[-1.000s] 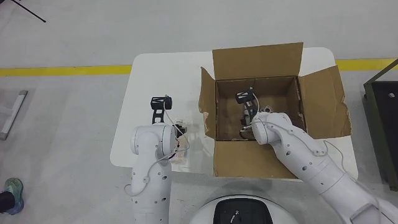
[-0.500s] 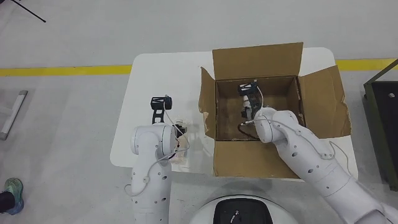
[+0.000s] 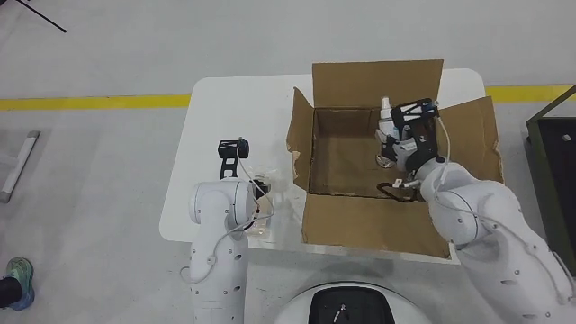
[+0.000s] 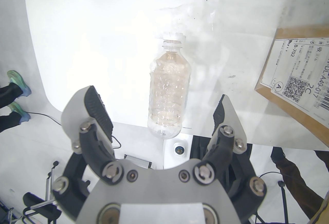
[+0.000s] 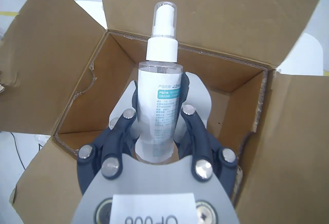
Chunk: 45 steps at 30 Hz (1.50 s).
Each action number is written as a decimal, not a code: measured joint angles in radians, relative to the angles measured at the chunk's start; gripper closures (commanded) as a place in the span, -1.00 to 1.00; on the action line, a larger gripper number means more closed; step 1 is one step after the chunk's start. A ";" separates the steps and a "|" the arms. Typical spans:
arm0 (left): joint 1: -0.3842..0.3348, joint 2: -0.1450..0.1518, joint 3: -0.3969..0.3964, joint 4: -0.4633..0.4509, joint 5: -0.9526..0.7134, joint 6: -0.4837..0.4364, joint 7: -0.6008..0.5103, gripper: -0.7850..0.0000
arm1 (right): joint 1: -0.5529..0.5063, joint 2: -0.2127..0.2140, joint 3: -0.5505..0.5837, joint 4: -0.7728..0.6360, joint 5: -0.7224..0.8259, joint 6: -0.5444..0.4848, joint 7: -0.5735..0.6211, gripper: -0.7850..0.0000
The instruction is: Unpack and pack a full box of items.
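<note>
An open cardboard box (image 3: 373, 83) stands on the right half of the white table (image 3: 229, 108). My right gripper (image 5: 160, 86) is shut on a clear spray bottle (image 5: 162, 47) with a white pump and a printed label, and holds it upright above the box's right side (image 3: 396, 130). Bare cardboard shows inside the box (image 5: 210, 76). Left of the box, near the table's front edge, a clear plastic bottle (image 4: 168, 91) lies on its side. My left gripper (image 4: 156, 98) hangs open just above it, one finger on each side and neither touching it.
The box's four flaps are folded outward, and the left one (image 4: 295, 73) carries a shipping label and overhangs the table beside the plastic bottle. A dark metal frame (image 3: 551, 157) stands off the table's right end. The table's left half is bare but for the plastic bottle.
My right gripper has lifted the spray bottle from the middle of the box and carried it to the box's right side. The box has shifted slightly. The left arm has stayed still.
</note>
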 measured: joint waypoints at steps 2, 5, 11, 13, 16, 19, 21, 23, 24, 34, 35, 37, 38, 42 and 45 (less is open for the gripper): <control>0.000 0.000 0.000 0.000 0.000 0.000 0.000 -1.00 | 0.001 0.000 0.000 0.001 0.000 0.001 0.000 1.00; 0.000 0.000 0.000 0.000 0.000 0.000 0.000 -1.00 | 0.003 0.000 -0.001 0.002 0.000 0.001 0.000 1.00; 0.000 0.000 0.000 0.000 0.000 0.000 0.000 -1.00 | 0.003 0.000 -0.001 0.002 0.000 0.002 0.000 1.00; 0.000 0.000 0.000 0.000 0.000 0.000 0.000 -1.00 | 0.002 0.000 -0.001 0.002 0.000 0.001 0.000 1.00; 0.000 0.000 0.000 0.000 0.000 0.000 0.000 -1.00 | -0.020 -0.001 0.008 -0.024 0.009 0.010 -0.044 1.00; 0.000 0.000 0.000 0.000 0.000 0.000 0.000 -1.00 | -0.064 0.000 0.029 -0.094 -0.002 0.028 -0.086 1.00; 0.000 0.000 0.000 0.000 0.000 0.000 0.000 -1.00 | -0.100 0.002 0.054 -0.145 -0.019 0.047 -0.092 1.00; 0.000 0.000 0.000 0.000 0.000 0.000 0.000 -1.00 | -0.129 0.003 0.081 -0.185 -0.026 0.068 -0.095 1.00; 0.000 0.000 0.000 0.000 0.000 0.000 0.000 -1.00 | -0.149 0.004 0.102 -0.213 -0.034 0.083 -0.096 1.00; 0.000 0.000 0.000 0.000 0.000 0.000 0.000 -1.00 | -0.341 0.010 0.363 -0.338 0.032 0.093 -0.144 1.00; 0.000 0.000 0.000 0.000 0.000 0.000 0.000 -1.00 | -0.361 0.011 0.394 -0.338 0.049 0.081 -0.150 1.00; 0.000 0.000 0.000 0.000 0.000 0.000 0.000 -1.00 | -0.413 0.011 0.468 -0.338 0.093 0.048 -0.162 1.00; 0.000 0.000 0.000 0.000 0.000 0.000 0.000 -1.00 | -0.438 0.012 0.499 -0.338 0.109 0.033 -0.164 1.00; 0.000 0.000 0.000 0.000 0.000 0.000 0.000 -1.00 | -0.556 0.008 0.632 -0.338 0.217 -0.031 -0.190 1.00; 0.000 0.000 0.000 0.000 0.000 0.000 0.000 -1.00 | -0.633 0.004 0.705 -0.327 0.285 -0.096 -0.227 1.00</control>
